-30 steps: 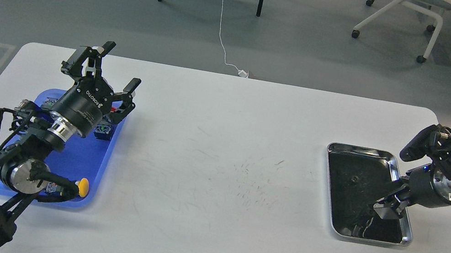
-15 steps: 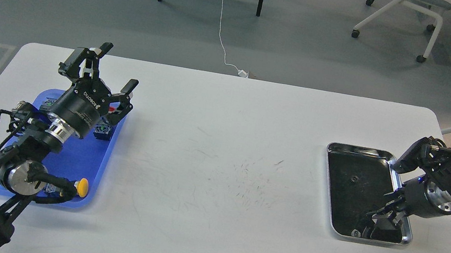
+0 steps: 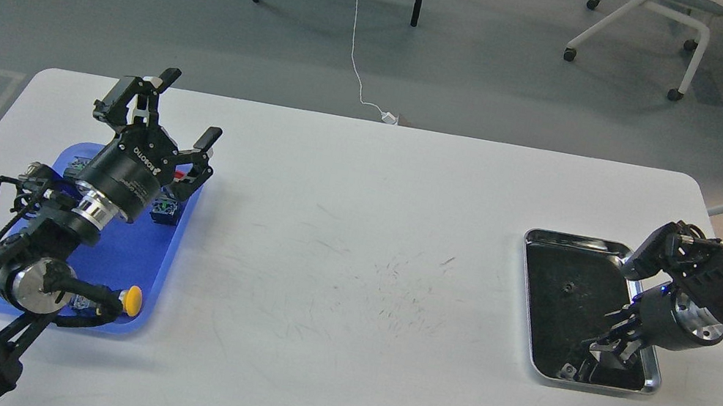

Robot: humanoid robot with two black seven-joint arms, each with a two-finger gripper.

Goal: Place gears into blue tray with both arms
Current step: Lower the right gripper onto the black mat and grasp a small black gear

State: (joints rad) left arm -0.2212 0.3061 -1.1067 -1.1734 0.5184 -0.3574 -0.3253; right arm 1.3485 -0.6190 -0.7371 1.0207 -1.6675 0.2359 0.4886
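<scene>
The right gripper [image 3: 591,355] dips into the near corner of the silver tray [image 3: 577,243] — too dark to tell how its fingers stand. One tiny toothed gear [image 3: 567,288] lies just left of it; black on black, it could be missed. The left gripper [image 3: 161,115] hovers wide open, empty, over the smooth blue tray [image 3: 128,259].

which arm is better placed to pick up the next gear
Right. The right gripper is already down inside the silver tray, near the gear; the left gripper is across the table above the blue tray.
</scene>
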